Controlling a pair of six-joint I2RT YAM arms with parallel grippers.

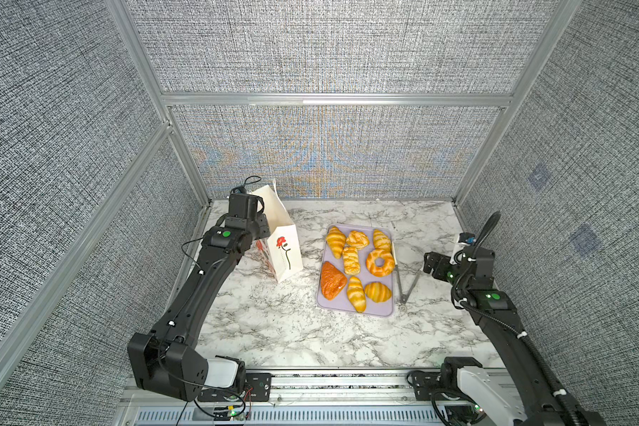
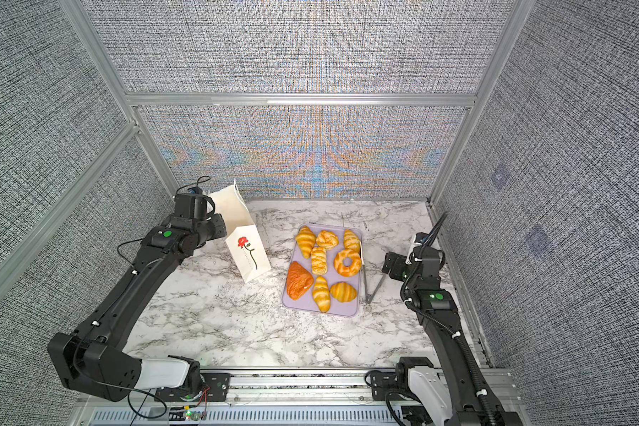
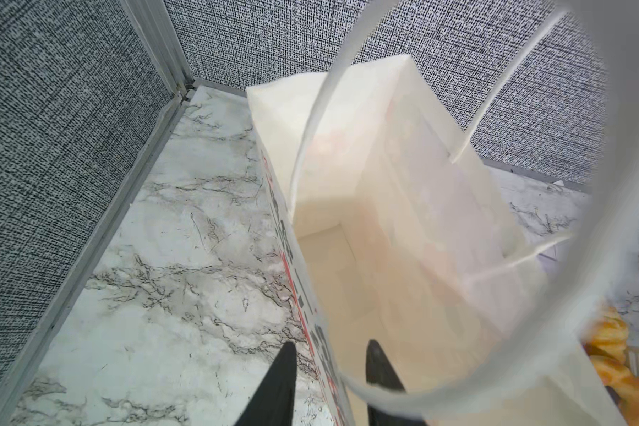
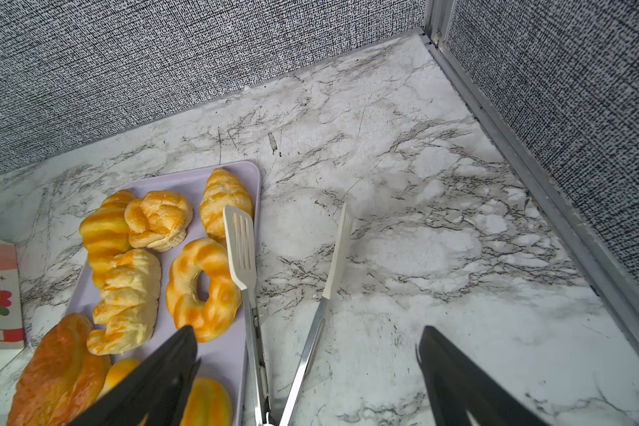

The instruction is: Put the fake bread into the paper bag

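Our left gripper (image 3: 331,354) straddled one wall of the paper bag (image 1: 281,254), jaws narrowly apart. The fake bread (image 1: 350,260) lay on the tray (image 1: 384,313), nearer our wide-open right gripper (image 4: 307,328), whose jaws flanked the tongs (image 4: 241,243) lying lengthwise.

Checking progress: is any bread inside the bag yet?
No: the left wrist view looks down into the bag, and its floor is bare.
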